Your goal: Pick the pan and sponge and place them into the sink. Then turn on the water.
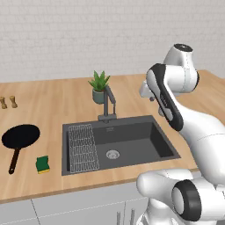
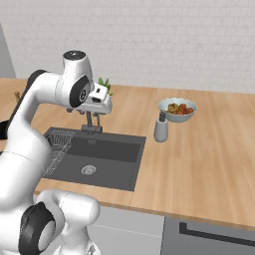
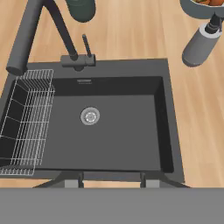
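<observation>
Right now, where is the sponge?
In the left base view, the sponge lies on the counter left of the sink, just right of the pan's handle end.

A potted plant (image 1: pixel 100 86) stands on the wooden bench (image 1: pixel 52 101); far to its left — two small wooden shakers (image 1: pixel 8 102); well to its right, a grey soap dispenser (image 2: pixel 161 128) stands in front of a fruit bowl (image 2: pixel 177 110).

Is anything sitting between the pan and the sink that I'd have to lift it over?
Nothing visible blocks it. The pan lies on bare counter left of the sink, with the sponge nearer the front edge, off the direct line. Just inside the sink's left side sits the wire rack, so the pan would come down over it.
</observation>
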